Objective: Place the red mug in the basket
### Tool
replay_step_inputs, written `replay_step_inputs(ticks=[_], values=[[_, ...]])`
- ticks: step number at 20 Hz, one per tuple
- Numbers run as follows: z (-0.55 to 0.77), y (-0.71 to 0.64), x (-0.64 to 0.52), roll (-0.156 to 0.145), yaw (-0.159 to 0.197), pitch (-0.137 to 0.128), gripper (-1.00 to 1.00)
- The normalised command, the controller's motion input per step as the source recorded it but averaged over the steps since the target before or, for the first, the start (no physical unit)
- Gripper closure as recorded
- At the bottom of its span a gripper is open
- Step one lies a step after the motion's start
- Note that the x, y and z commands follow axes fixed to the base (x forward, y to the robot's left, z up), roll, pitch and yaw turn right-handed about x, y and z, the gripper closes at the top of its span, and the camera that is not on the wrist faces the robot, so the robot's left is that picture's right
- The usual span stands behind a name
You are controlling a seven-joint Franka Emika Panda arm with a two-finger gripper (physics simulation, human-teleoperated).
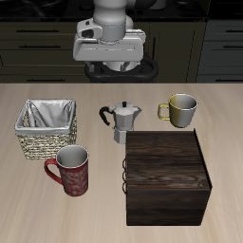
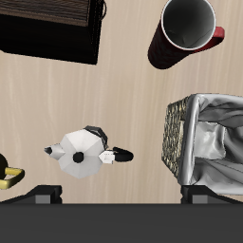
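The red mug (image 1: 72, 171) stands upright near the table's front edge, its handle turned toward the basket's side; the wrist view looks down into its pale inside (image 2: 187, 28). Just behind it sits the basket (image 1: 43, 144), square woven wicker with a silvery cloth lining and nothing in it, also in the wrist view (image 2: 175, 138). My gripper (image 1: 121, 68) hangs high over the back of the table, well away from both. Its two dark fingertips (image 2: 43, 196) stand far apart in the wrist view, so the gripper (image 2: 119, 197) is open and holds nothing.
A silver moka pot (image 1: 121, 121) (image 2: 81, 152) stands mid-table, below the gripper. A yellowish-olive mug (image 1: 180, 110) (image 2: 8, 176) sits beside it. A large dark wooden box (image 1: 168, 176) (image 2: 47, 28) fills the front area next to the red mug.
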Motion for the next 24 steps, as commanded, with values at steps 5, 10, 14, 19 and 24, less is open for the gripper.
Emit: replay_step_inputs(ticks=[5,10,14,19,24], values=[[0.05,-0.21,0.23,-0.039,-0.030,-0.013,-1.00],[0.04,-0.26,0.33,0.005,-0.037,0.026,-1.00],[0.00,-0.22,0.27,-0.013,0.017,-0.002,-1.00],[-0.01,-0.19,0.26,0.016,0.000,0.000,-1.00],[0.00,-0.20,0.24,0.056,-0.003,-0.001,-1.00]])
